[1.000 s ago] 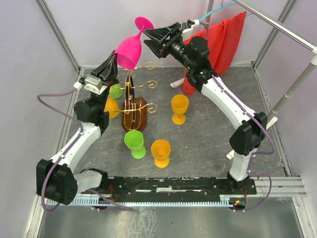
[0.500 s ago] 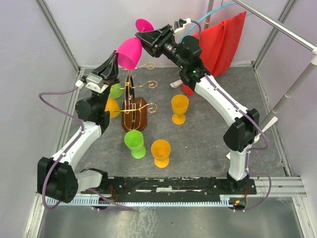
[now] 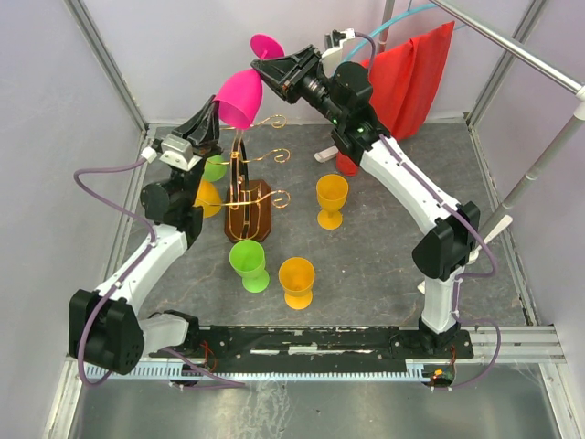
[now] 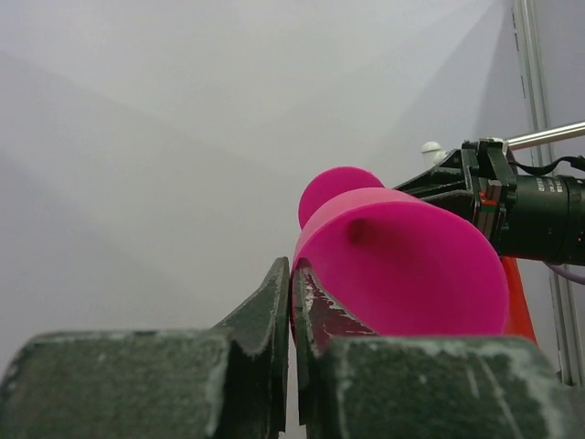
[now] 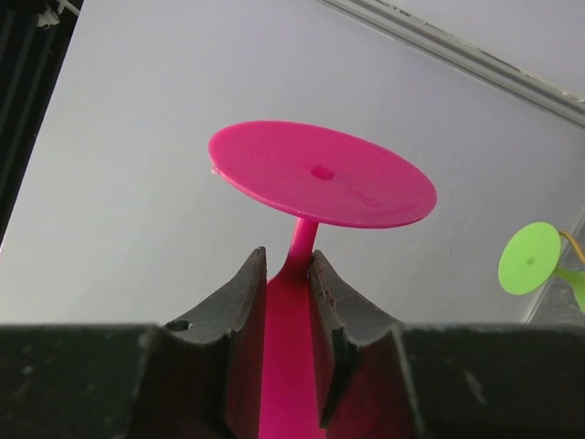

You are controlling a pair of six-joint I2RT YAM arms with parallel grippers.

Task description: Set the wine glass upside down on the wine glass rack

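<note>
Brings the right arm (image 3: pixel 402 178) in from a second ago, up to the pink wine glass (image 3: pixel 239 94), narrowing the right jaws from wide apart down onto the stem. Grips that stem between bowl and foot with the right jaws, closed partway, pink filling the gap in the right wrist view. Pinches the bowl's rim in the left jaws, all but shut, only the thin wall between. Holds the glass in the air, tilted, mouth down and leftward, foot up toward the far wall, above the top scrolls of the wine glass rack (image 3: pixel 247 212). Shows the rack upright on the counter (image 3: pixel 393 274), left of centre, toward the far edge. Shows a green goblet (image 3: pixel 247 263) and a yellow goblet (image 3: pixel 297 279) side by side nearer the near edge, another yellow goblet (image 3: pixel 331 199) right of the rack
</note>
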